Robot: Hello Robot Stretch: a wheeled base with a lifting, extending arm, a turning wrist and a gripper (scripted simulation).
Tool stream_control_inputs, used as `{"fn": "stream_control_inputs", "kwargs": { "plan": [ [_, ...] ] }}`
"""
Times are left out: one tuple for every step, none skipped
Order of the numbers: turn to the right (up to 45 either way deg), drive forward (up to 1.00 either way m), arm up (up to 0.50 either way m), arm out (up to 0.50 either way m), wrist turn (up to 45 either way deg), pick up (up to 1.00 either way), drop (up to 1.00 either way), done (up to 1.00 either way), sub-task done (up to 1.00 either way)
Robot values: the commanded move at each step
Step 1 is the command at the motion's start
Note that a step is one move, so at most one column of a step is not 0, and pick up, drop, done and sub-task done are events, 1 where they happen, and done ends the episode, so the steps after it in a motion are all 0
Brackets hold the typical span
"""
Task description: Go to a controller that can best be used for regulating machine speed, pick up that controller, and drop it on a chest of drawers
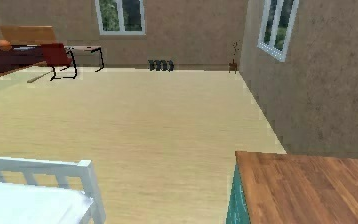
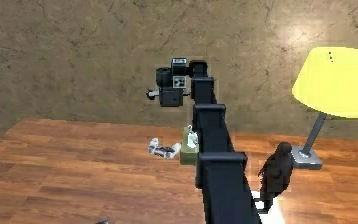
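One hand (image 2: 155, 95): high against bare wall, holding nothing; fingers apart or together, I cannot tell.
Controller: likely the small white-and-grey flat thing (image 2: 165, 149) on the brown wooden tabletop (image 2: 67, 165), left of my dark square arm (image 2: 212, 130).
Approach: descend straight, sparing the pale green box (image 2: 191, 152).

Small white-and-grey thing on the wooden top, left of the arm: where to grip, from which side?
Likely from above, across its short width: the white-and-grey thing lies low and flat on the wooden top, leaving little side to catch. The green box sits close toward the arm side view's right, so stay clear there.
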Motion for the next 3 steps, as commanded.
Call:
{"fn": "stream_control_inputs", "kwargs": {
  "plan": [
    [0.0,0.00,0.04,0.00,0.0,0.00,0.00,0.00,0.00],
    [0.0,0.00,0.00,-0.08,0.0,0.00,0.00,0.00,0.00],
    [0.0,0.00,0.00,0.00,0.0,0.00,0.00,1.00,0.00]
  ]
}}
